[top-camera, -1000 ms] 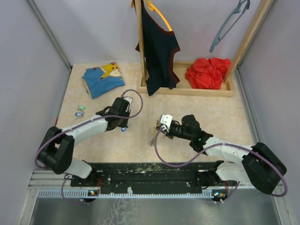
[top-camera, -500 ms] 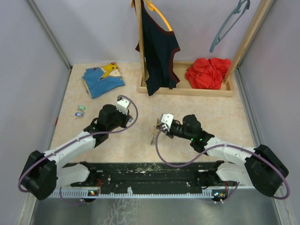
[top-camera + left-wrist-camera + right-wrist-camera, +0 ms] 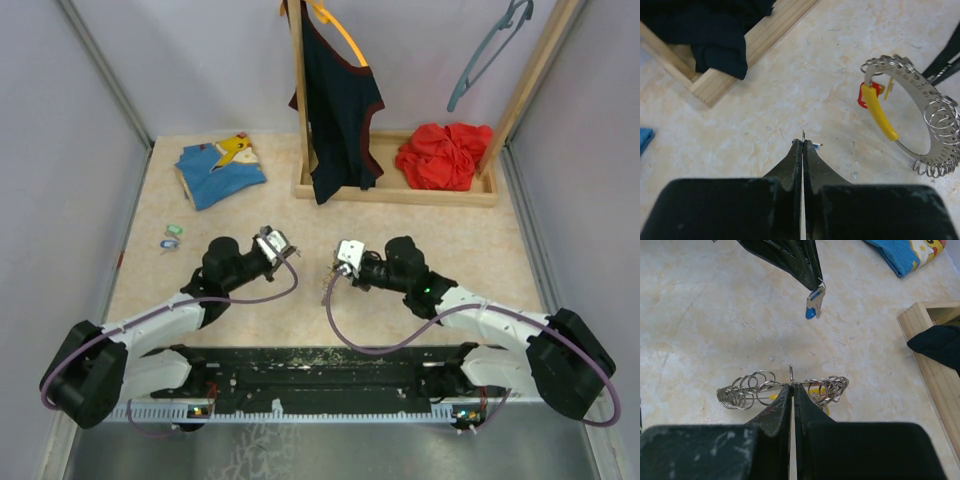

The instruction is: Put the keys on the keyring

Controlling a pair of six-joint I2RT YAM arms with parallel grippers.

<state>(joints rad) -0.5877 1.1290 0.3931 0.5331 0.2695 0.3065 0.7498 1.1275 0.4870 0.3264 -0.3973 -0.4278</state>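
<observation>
Beige marbled surface [image 3: 450, 240] noted. A wooden tray [image 3: 400, 195] is set at its far edge. A folded blue garment [image 3: 220, 170] is laid left of the tray. Two tiny keys [image 3: 171, 236], mint green and blue, are seen further left of the tray, nearer the bases.

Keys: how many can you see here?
3: a blue key pinched in the left end effector; apparently a mint green key and a second blue key lying by the left wall.

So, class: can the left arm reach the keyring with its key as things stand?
Probably yes: the left gripper, shut on the blue key, points past the keyring in the right gripper, but nothing is between.
</observation>
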